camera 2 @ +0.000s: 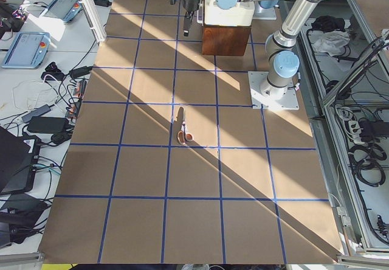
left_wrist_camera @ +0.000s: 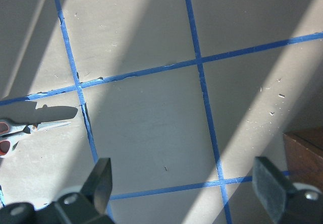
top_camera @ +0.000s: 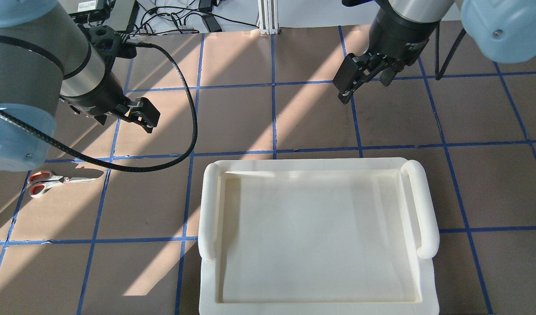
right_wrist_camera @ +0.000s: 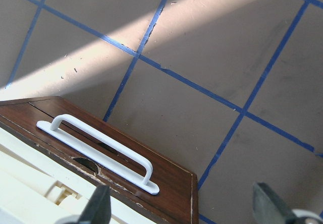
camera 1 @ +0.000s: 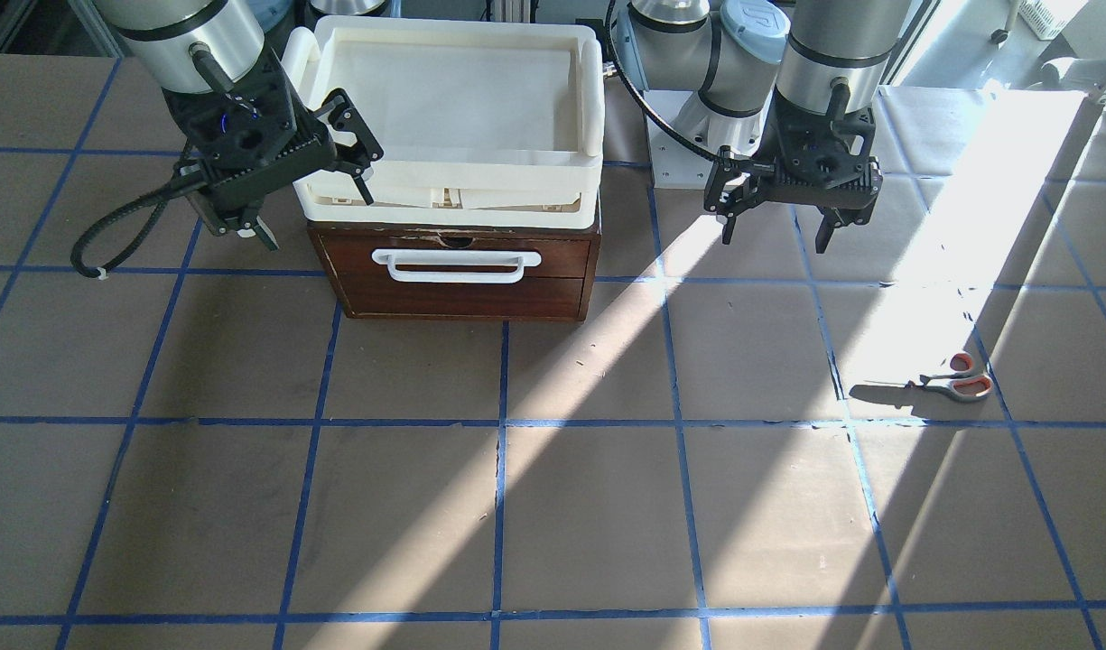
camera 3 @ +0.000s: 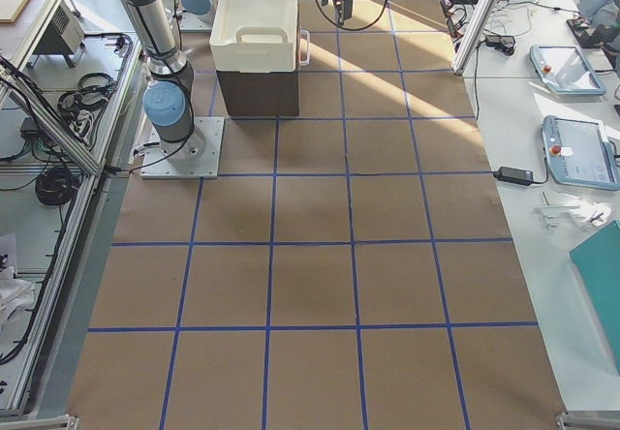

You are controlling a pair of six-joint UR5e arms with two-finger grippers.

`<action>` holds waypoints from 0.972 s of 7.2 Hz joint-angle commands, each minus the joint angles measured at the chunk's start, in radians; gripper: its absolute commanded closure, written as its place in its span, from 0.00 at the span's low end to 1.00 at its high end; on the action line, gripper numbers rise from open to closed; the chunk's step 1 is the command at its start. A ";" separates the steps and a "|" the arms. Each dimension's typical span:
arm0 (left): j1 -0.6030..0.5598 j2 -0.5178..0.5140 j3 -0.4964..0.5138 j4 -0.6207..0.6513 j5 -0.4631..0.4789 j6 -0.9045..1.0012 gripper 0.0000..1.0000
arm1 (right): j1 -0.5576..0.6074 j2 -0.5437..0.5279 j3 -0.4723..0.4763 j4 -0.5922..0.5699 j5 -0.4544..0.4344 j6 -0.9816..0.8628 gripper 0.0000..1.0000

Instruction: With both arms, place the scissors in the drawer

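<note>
- Left gripper (left_wrist_camera: 185, 183) hung spread and empty over bare table (camera 1: 408, 506). Right gripper (right_wrist_camera: 182, 206) was spread too, nothing in it, raised on the far side of the drawer (camera 1: 462, 293), with the white bar handle (right_wrist_camera: 98, 151) in its wrist view.
- Scissors?
- The scissors (top_camera: 49, 183) lay flat on the left, well apart from the drawer, blades pointing right, in a patch of sun. The drawer was shut, so nothing of the task looked done.
- What could have gone wrong?
- Several things, as judgement only. The scissors were thin and flat on the paper, so the fingers could have scraped the table or caught one loop only, and the blades could then have swung or dropped out. Glare and a hard shadow beside them could have thrown off the aim.
- And at the drawer?
- A white tray (top_camera: 208, 205) sat on top of the cabinet, its rim just above the drawer front. A finger coming down for the handle could have clipped that rim or knocked the tray. A hard pull might have dragged the whole box rather than slid the drawer out. If the drawer was not opened far enough, the scissors could have landed on its edge.
- Any text?
- No readable brand or label. Pale print on the right wrist's black collar was too small to read.
</note>
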 commanded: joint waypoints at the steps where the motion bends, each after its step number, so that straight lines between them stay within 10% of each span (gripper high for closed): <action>1: 0.112 0.001 -0.029 0.015 -0.004 0.331 0.04 | 0.056 0.107 -0.066 0.016 0.013 -0.190 0.00; 7: 0.454 -0.025 -0.096 -0.066 -0.097 1.015 0.08 | 0.171 0.293 -0.060 0.087 0.010 -0.780 0.00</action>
